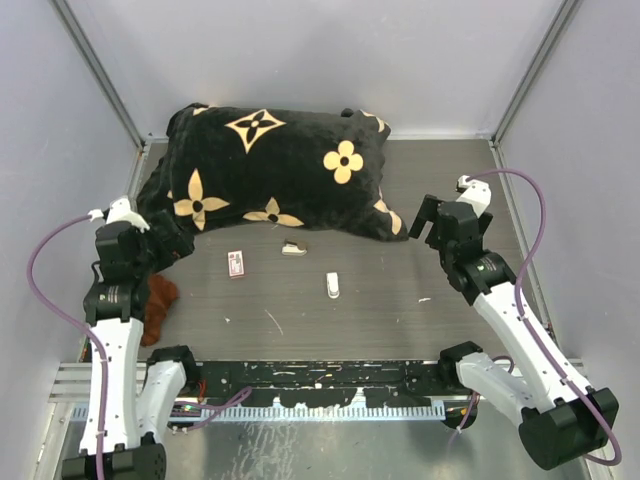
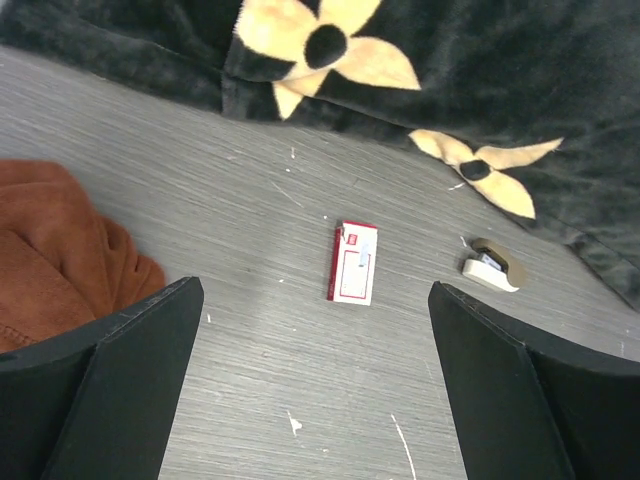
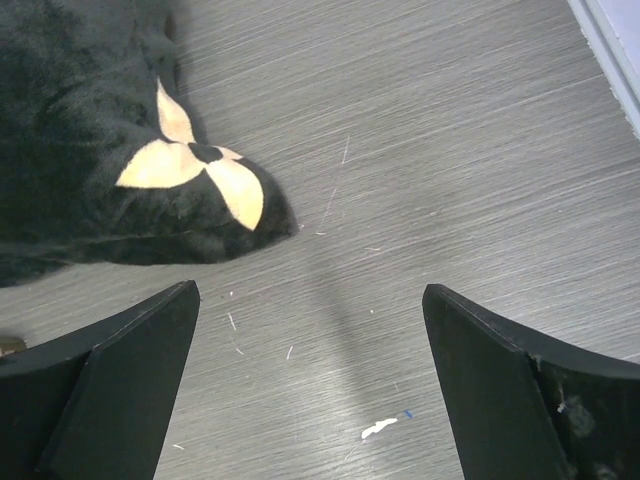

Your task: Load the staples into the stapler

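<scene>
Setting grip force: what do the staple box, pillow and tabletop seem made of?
Staple box: probably thin cardboard, matte red-and-white print, crisp flat edges. Pillow: plush black fabric, fuzzy nap, tan flowers. Tabletop: grey grained surface, possibly laminate; fine streaks.

Top camera looks down over the whole table (image 1: 400,300) — wrist cameras sit close, both catching the pillow (image 2: 500,70).

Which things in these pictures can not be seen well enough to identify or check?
Red-and-white box: left wrist view, contents not visible.
Small white object: top view only, too small to name.
Brown cloth: left wrist view, cut by the left edge; top view, partly under the left arm.
</scene>
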Tool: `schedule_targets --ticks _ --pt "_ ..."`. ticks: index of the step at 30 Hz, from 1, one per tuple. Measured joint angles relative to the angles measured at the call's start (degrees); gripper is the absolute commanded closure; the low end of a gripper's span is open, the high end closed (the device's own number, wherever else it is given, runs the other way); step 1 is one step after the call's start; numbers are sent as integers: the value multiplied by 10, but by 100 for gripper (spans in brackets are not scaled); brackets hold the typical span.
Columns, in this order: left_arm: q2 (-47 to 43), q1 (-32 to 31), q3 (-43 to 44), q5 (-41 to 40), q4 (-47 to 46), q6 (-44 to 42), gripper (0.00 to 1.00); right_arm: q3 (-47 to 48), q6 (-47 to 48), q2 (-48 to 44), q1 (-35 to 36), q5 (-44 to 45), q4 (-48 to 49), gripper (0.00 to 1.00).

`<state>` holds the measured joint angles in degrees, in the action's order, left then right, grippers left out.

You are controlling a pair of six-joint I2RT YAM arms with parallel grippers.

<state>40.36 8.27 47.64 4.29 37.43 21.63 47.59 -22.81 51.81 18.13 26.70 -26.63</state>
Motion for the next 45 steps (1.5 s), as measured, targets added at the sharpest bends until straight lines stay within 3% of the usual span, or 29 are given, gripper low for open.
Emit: schedule_targets --ticks 7,12,15,18,24,26,34,45 --pt "87 0 13 -10 9 16 2 -10 -3 -16 0 -46 4 0" --pt "205 0 21 12 31 27 1 -10 -16 -52 0 -59 0 0" --pt "269 -6 31 23 41 33 9 -13 -19 -79 0 -67 0 0" --pt "326 -45 35 20 38 35 8 -15 -29 -88 0 -83 0 0" --pt "438 -181 60 -34 16 59 8 -26 -42 -85 0 -116 -6 0" --pt "457 -205 62 -49 2 64 11 -26 -43 -82 0 -125 -8 0" --pt "478 -233 62 -98 -33 73 45 -40 -44 -79 0 -162 -9 0" --pt "542 -236 75 -99 -67 45 46 -56 -56 -72 0 -193 -6 0"
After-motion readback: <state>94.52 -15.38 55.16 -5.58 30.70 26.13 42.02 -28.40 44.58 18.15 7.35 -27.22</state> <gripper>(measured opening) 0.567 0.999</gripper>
